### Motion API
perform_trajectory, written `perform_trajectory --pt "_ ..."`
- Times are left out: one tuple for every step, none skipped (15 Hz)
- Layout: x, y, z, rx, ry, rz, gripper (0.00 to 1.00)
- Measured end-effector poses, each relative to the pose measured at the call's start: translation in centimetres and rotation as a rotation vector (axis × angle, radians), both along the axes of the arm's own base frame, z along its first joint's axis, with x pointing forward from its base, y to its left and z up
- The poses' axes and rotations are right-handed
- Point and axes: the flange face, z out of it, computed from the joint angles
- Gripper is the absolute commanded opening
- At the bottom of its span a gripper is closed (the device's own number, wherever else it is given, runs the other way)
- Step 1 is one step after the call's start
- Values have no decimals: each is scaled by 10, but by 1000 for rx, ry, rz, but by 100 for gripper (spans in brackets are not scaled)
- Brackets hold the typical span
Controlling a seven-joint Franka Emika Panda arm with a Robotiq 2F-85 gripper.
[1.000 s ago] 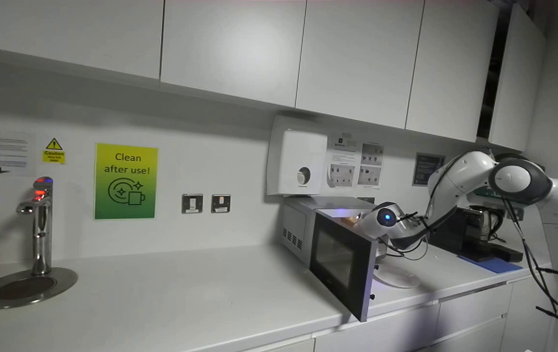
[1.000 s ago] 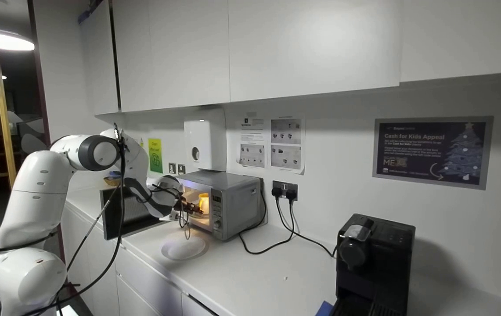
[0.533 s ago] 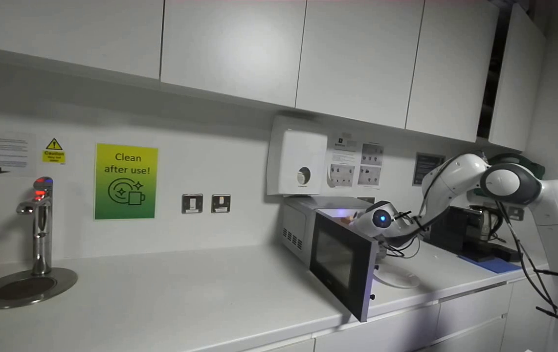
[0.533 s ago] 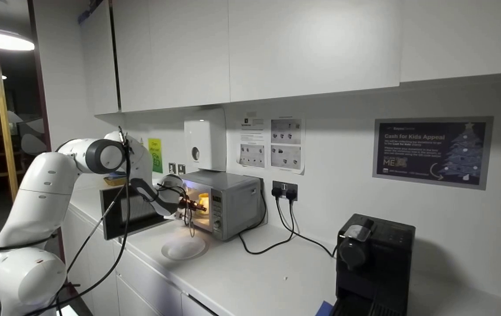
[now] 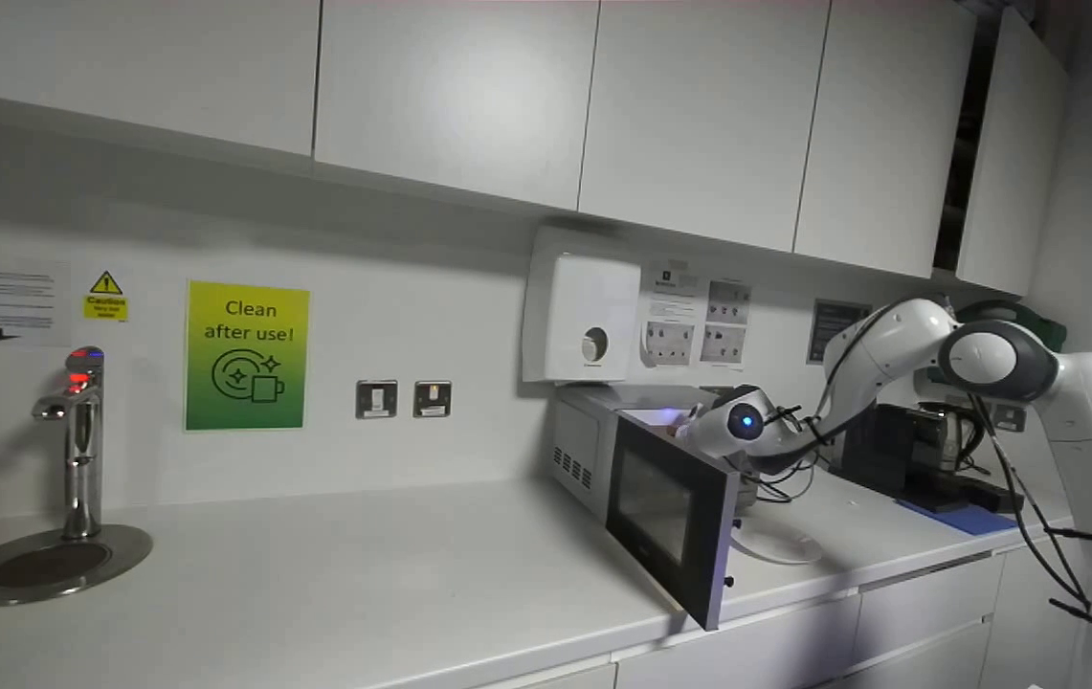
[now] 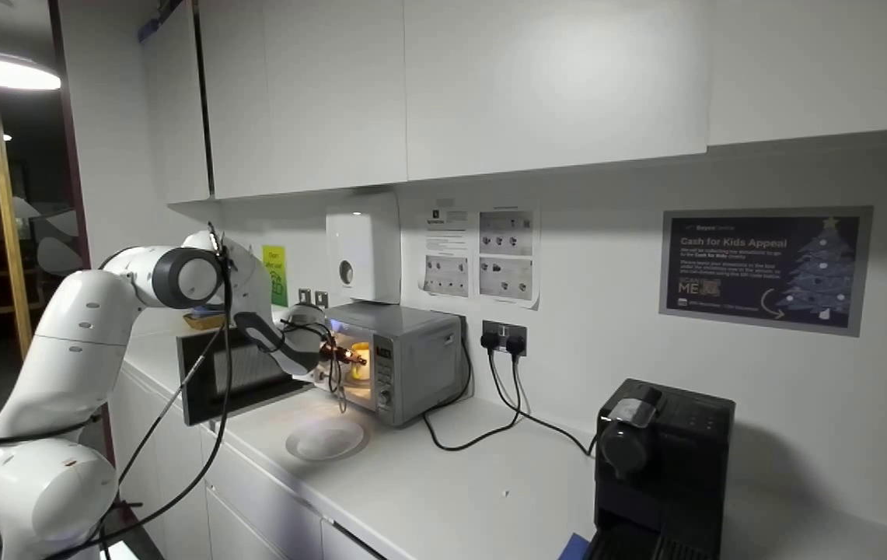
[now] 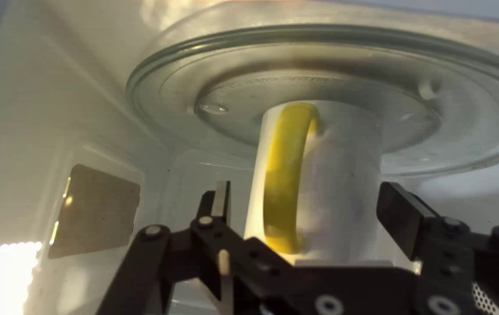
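- While the microwave door [image 5: 660, 498] stands swung wide, the Robotiq gripper [image 7: 306, 197] reaches through the opening into the lit interior of the grey microwave [image 6: 435, 354].
- Its black fingers [image 7: 400, 214] are spread, one to each side of the mug [image 7: 341, 183]; a gap shows at the wrist view's left, while at its right, finger and mug come so close that contact cannot be told.
- White with a yellow handle [image 7: 282, 179], the mug is inside the microwave, on the glass turntable [image 7: 463, 122], its handle facing the wrist camera.
- In both exterior views the Franka arm [image 6: 85, 342] arches toward the microwave, with black cables hanging along it.
- A round white plate [image 6: 326, 439] lies on the countertop [image 6: 459, 482] in front of the microwave, near the open door.
- Above the microwave, a white paper towel dispenser [image 6: 363, 257] is fixed to the wall, with printed notices [image 6: 455, 276] beside it.
- Just beside the microwave, a double wall socket [image 6: 503, 330] carries two black plugs [image 6: 516, 344].
- Farther along stands a black coffee machine [image 6: 661, 467].
- Well apart, on the microwave's opposite side, a chrome tap [image 5: 81, 450] rises near a green-and-yellow "Clean after use!" sign [image 5: 246, 354].
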Motion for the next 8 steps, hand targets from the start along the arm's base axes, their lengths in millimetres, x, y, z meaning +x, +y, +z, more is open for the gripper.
perform_trajectory --pt "0 1 2 16 -4 5 67" --pt "0 2 4 30 -7 10 60" --pt "0 3 5 42 -10 16 53" --pt "0 4 6 51 -12 22 46" --pt "0 4 7 58 -15 27 37" --pt "-1 5 8 64 -17 30 29" --pt "-1 5 9 66 -19 33 20" --pt "-1 5 9 69 -21 36 14"
